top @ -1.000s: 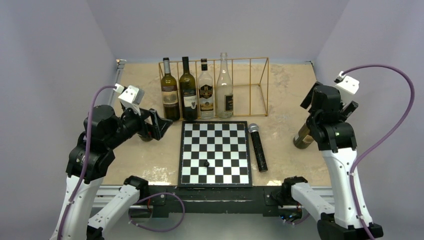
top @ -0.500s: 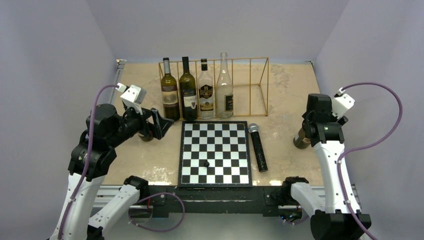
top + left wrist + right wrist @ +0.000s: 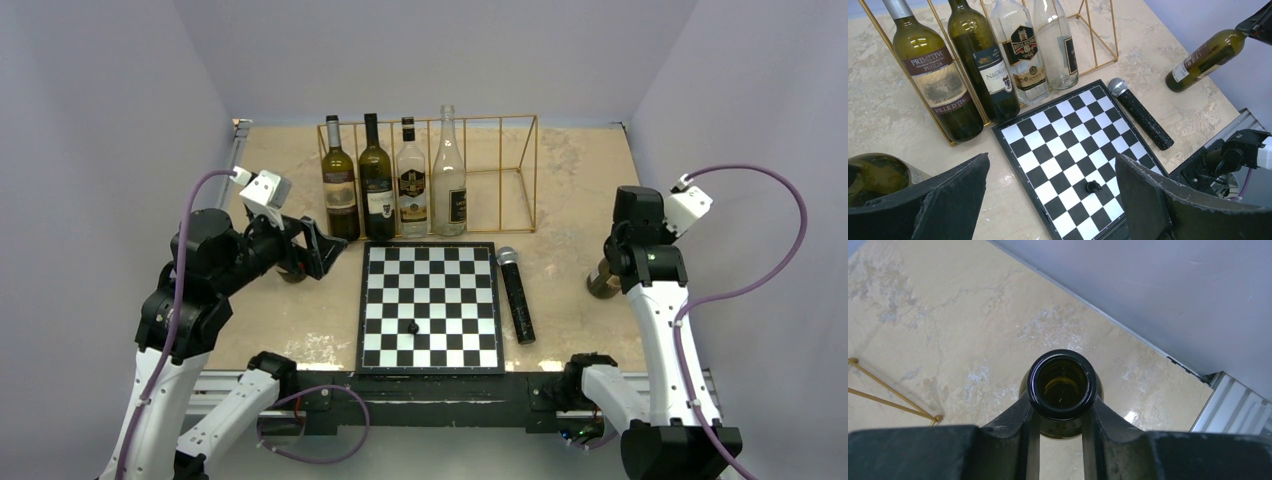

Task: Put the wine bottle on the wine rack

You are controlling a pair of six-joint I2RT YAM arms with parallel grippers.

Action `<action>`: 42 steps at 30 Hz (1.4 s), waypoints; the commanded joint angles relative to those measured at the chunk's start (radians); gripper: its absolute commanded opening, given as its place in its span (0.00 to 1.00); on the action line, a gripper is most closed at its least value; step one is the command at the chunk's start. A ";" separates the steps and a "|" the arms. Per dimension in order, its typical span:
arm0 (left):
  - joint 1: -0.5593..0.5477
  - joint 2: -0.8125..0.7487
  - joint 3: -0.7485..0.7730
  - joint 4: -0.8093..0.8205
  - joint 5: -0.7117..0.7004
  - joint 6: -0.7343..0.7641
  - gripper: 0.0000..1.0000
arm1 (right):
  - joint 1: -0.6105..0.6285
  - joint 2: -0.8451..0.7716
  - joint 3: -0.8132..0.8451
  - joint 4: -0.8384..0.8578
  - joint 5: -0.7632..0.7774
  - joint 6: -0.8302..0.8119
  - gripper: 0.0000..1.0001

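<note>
A dark green wine bottle (image 3: pixel 603 279) stands at the table's right side, its base on the marble. My right gripper (image 3: pixel 1062 407) is shut on its neck just below the open mouth (image 3: pixel 1062 382), one finger on each side. The left wrist view shows the same bottle (image 3: pixel 1205 59) at far right. The gold wire wine rack (image 3: pixel 535 170) stands at the back with several bottles in its left part and its right part free. My left gripper (image 3: pixel 1052 157) hangs open over the chessboard's left edge, holding nothing.
A black-and-white chessboard (image 3: pixel 430 305) with one dark piece (image 3: pixel 411 326) lies front centre. A black microphone (image 3: pixel 516 293) lies to its right. Another green bottle (image 3: pixel 873 175) sits just left of the left gripper's fingers. The right wall is close behind the held bottle.
The right wrist has dropped lower over the bottle, and its jaws have gone from open to closed around the neck. The left arm has not moved.
</note>
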 commanded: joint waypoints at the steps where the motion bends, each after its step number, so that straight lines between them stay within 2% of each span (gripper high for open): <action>1: 0.005 -0.017 -0.006 0.029 0.001 -0.005 0.99 | -0.003 -0.031 0.055 0.050 0.002 -0.029 0.00; 5: 0.005 -0.020 -0.006 0.031 0.003 -0.005 0.99 | -0.002 -0.039 0.117 0.092 -0.100 -0.109 0.00; 11: 0.004 -0.015 -0.010 0.033 0.010 -0.004 0.99 | 0.021 -0.016 0.286 0.060 -0.246 -0.175 0.00; 18: 0.005 -0.003 -0.005 0.045 0.024 -0.004 0.99 | 0.203 0.055 0.395 0.116 -0.402 -0.285 0.00; 25: 0.005 0.003 0.012 0.040 0.027 -0.004 0.99 | 0.382 0.189 0.473 0.195 -0.460 -0.365 0.00; 32: 0.005 -0.007 0.016 0.027 0.012 -0.004 0.99 | 0.436 0.326 0.567 0.227 -0.563 -0.414 0.00; 42: 0.005 0.000 0.021 0.026 0.008 -0.007 0.99 | 0.466 0.491 0.650 0.251 -0.606 -0.447 0.00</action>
